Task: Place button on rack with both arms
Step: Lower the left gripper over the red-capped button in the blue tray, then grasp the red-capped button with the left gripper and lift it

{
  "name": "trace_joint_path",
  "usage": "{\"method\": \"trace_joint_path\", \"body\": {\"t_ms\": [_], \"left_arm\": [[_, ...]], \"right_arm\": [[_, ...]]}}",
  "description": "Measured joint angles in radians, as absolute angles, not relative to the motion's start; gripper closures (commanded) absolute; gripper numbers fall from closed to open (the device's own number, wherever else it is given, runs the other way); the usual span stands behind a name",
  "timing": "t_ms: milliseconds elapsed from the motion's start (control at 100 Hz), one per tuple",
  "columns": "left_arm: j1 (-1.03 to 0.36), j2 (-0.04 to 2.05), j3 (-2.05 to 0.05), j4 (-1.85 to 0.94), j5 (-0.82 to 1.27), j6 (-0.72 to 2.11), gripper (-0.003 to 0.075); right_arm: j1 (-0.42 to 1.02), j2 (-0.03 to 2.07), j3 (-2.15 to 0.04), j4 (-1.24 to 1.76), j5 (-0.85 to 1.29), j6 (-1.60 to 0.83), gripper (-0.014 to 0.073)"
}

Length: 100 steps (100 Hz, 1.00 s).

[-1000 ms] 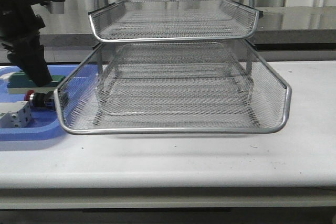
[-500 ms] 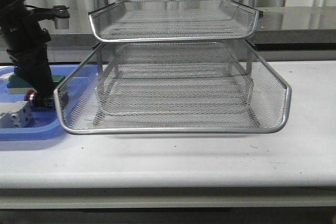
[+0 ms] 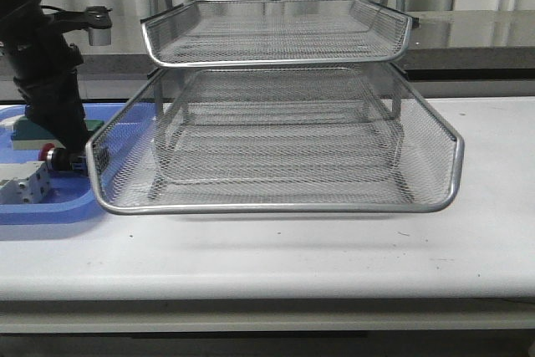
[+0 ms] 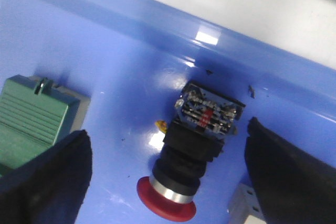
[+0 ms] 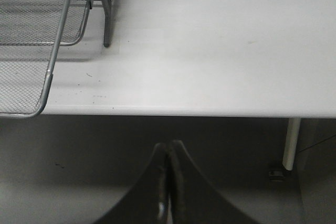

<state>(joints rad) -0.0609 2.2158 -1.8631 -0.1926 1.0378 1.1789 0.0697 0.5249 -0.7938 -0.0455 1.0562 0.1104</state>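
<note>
The button point(image 4: 190, 153), with a red mushroom head, silver collar and black and blue body, lies on its side in the blue tray point(image 4: 121, 72). In the front view the button point(image 3: 57, 156) shows just left of the rack's lower rim. My left gripper point(image 4: 168, 169) is open, its two fingers point(image 4: 50, 182) on either side of the button, not touching it. In the front view the left arm point(image 3: 50, 81) stands over the tray. The silver wire-mesh rack point(image 3: 276, 135) fills the table's middle. My right gripper point(image 5: 168, 153) is shut and empty, off the table's front edge.
A green block point(image 4: 31, 116) lies in the blue tray point(image 3: 50, 206) beside the button, and a white terminal block point(image 3: 23, 183) lies near the tray's front. The rack's corner and leg point(image 5: 52, 35) show in the right wrist view on the white table point(image 5: 210, 51).
The left arm has shifted slightly right and lower over the tray during the last second; since half a second ago it has hardly moved. The button has not moved.
</note>
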Motion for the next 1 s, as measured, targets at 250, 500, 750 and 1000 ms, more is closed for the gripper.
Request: {"method": "trace_joint_path", "body": {"t_ms": [250, 500, 750, 1000], "left_arm": [[-0.061, 2.273, -1.865, -0.203, 1.034, 1.181, 0.0153], [-0.061, 2.298, -1.865, -0.203, 1.028, 1.181, 0.0154], [-0.061, 2.298, -1.867, -0.203, 1.028, 1.183, 0.0414], [-0.061, 2.298, -1.869, -0.205, 1.027, 1.183, 0.0699]], "right_arm": [[0.070, 0.525, -0.794, -0.045, 1.056, 0.110, 0.0664], [0.070, 0.525, -0.794, -0.045, 1.056, 0.110, 0.0664], [0.070, 0.525, -0.794, -0.045, 1.056, 0.110, 0.0664], [0.070, 0.525, -0.794, -0.045, 1.056, 0.110, 0.0664]]}}
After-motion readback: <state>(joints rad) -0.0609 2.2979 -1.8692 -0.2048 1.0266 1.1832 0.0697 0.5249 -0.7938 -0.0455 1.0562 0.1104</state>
